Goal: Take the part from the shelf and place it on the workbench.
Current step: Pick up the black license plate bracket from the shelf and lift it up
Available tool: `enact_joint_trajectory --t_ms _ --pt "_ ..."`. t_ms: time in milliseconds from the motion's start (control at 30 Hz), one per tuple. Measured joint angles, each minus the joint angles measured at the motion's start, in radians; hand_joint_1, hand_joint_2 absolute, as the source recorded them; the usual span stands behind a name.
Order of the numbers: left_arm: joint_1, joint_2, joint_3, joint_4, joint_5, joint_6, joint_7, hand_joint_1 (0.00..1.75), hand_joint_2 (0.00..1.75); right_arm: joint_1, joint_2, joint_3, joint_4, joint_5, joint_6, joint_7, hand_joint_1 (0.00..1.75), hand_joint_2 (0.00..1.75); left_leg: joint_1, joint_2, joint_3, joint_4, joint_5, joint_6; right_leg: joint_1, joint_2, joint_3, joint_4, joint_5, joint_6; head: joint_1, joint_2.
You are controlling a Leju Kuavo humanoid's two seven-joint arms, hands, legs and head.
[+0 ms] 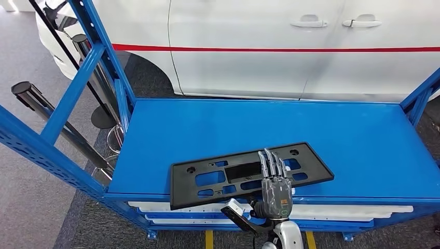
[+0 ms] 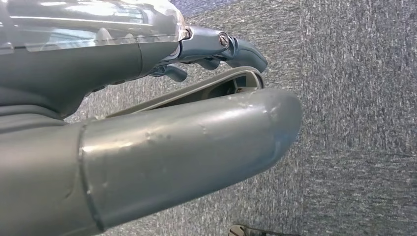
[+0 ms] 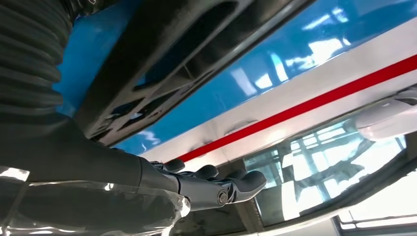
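The part [image 1: 244, 174] is a flat black plate holder with several cut-outs. It lies on the blue workbench top [image 1: 259, 122], and its near left corner hangs over the front edge. My right hand [image 1: 275, 188] reaches in from below, back up, with straight fingers stretched over the part's near edge. In the right wrist view the part [image 3: 162, 54] runs past my right hand [image 3: 211, 189], with a gap between it and the extended fingers. My left hand [image 2: 147, 98] hangs over grey carpet and holds a grey, hollow-edged part.
Close behind the bench stands a white car [image 1: 285, 46] with a red stripe. Blue frame beams [image 1: 62, 104] rise at the left and far right. Black posts [image 1: 52, 111] lean at the left. White parts [image 1: 337, 211] lie on the level below.
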Motion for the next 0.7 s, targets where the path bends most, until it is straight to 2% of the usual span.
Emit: enact_joint_trajectory --t_ms 33,67,100,133,267,300,333,400,433,467,500,533,567,600,633,700 --pt "0.0 0.0 -0.002 0.0 -0.002 0.0 0.0 0.0 0.0 -0.006 0.0 0.0 0.002 0.005 0.0 0.005 0.0 1.75 0.0 -0.001 0.008 0.001 -0.006 -0.003 -0.001 0.0 0.023 -0.068 0.049 -0.001 0.0 0.0" --pt "0.0 0.0 -0.004 0.0 -0.004 0.0 0.001 0.0 0.0 -0.011 -0.001 0.0 0.004 0.008 0.0 0.009 0.0 1.75 -0.001 -0.001 0.013 0.003 -0.012 -0.008 0.0 -0.001 0.048 -0.133 0.084 -0.003 0.0 0.0" --pt "-0.001 0.001 -0.005 0.0 -0.005 0.0 0.001 0.0 0.0 -0.015 -0.001 0.0 0.005 0.011 0.0 0.011 0.0 1.75 -0.003 -0.002 0.016 0.005 -0.018 -0.015 0.001 0.0 0.067 -0.182 0.104 -0.006 0.0 0.0" --pt "-0.002 0.002 -0.006 0.0 -0.006 -0.001 0.001 0.0 0.0 -0.019 -0.001 -0.001 0.006 0.016 0.0 0.013 0.0 1.75 -0.004 -0.003 0.016 0.007 -0.022 -0.021 0.002 0.0 0.077 -0.208 0.109 -0.009 0.0 0.0" --pt "-0.004 0.006 -0.009 0.0 -0.018 -0.002 0.003 0.0 0.0 -0.044 -0.002 -0.01 0.012 0.079 0.0 0.043 0.0 1.75 -0.001 -0.001 0.013 0.021 -0.038 -0.044 0.003 0.006 0.084 -0.221 0.103 -0.031 0.0 0.0" --pt "-0.005 0.007 -0.009 0.0 -0.023 -0.002 0.004 0.0 0.0 -0.058 -0.004 -0.013 0.015 0.101 0.0 0.065 0.0 1.75 0.0 0.0 0.0 0.051 -0.057 -0.048 0.002 0.005 0.086 -0.224 0.104 -0.037 0.0 0.0" --pt "-0.006 0.008 -0.01 0.0 -0.028 -0.002 0.004 0.0 0.0 -0.074 -0.008 -0.016 0.021 0.119 0.0 0.094 0.0 1.75 0.001 0.0 -0.026 0.105 -0.085 -0.051 0.001 0.005 0.087 -0.225 0.103 -0.042 -0.001 0.0" --pt "-0.007 0.012 -0.01 0.0 -0.036 -0.002 0.006 0.0 0.0 -0.102 -0.022 -0.017 0.035 0.146 0.0 0.159 0.0 1.75 0.001 0.0 -0.098 0.241 -0.142 -0.055 0.005 0.004 0.088 -0.225 0.1 -0.048 -0.001 0.0" --pt "-0.006 0.014 -0.01 0.0 -0.04 -0.003 0.006 0.0 0.0 -0.113 -0.033 -0.017 0.043 0.156 0.0 0.192 0.16 1.75 0.001 0.0 -0.127 0.289 -0.151 -0.055 0.007 0.003 0.089 -0.225 0.099 -0.049 0.0 0.0" --pt "-0.005 0.014 -0.01 0.0 -0.043 -0.003 0.007 0.0 0.0 -0.122 -0.046 -0.017 0.05 0.165 0.0 0.22 0.55 1.75 0.001 0.0 -0.138 0.3 -0.14 -0.054 0.008 0.003 0.092 -0.225 0.097 -0.05 0.0 0.0" --pt "-0.005 0.015 -0.011 0.0 -0.047 -0.004 0.008 0.0 0.0 -0.13 -0.059 -0.016 0.057 0.171 0.0 0.243 0.97 1.75 0.001 0.0 -0.13 0.271 -0.108 -0.05 0.01 0.004 0.096 -0.225 0.095 -0.05 0.0 0.0" --pt "-0.004 0.015 -0.011 0.0 -0.049 -0.004 0.008 0.0 0.0 -0.138 -0.072 -0.014 0.065 0.172 0.0 0.259 1.4 1.75 0.0 0.0 -0.105 0.208 -0.064 -0.045 0.012 0.005 0.101 -0.225 0.091 -0.05 0.0 0.0" --pt "-0.005 0.017 -0.011 0.0 -0.049 -0.006 0.008 0.0 0.0 -0.146 -0.083 -0.012 0.075 0.168 0.0 0.27 1.68 1.75 -0.003 0.0 -0.075 0.138 -0.028 -0.037 0.013 0.005 0.106 -0.225 0.088 -0.048 0.0 0.0" --pt "-0.006 0.018 -0.011 0.0 -0.048 -0.008 0.008 0.0 0.0 -0.154 -0.095 -0.008 0.087 0.161 0.0 0.278 1.72 1.75 -0.006 0.0 -0.047 0.076 -0.003 -0.031 0.015 0.006 0.109 -0.224 0.085 -0.045 0.0 0.0" --pt "-0.007 0.019 -0.012 0.0 -0.046 -0.01 0.008 0.0 0.0 -0.16 -0.106 -0.005 0.099 0.152 0.0 0.283 1.73 1.75 -0.009 0.0 -0.031 0.038 0.007 -0.025 0.016 0.006 0.11 -0.224 0.084 -0.041 0.0 0.0" --pt "-0.007 0.021 -0.017 0.0 -0.042 -0.014 0.006 0.0 0.0 -0.167 -0.122 0.001 0.117 0.139 0.0 0.291 1.73 1.75 -0.014 0.0 -0.026 0.019 0.005 -0.019 0.016 0.006 0.107 -0.226 0.084 -0.032 0.0 0.0"
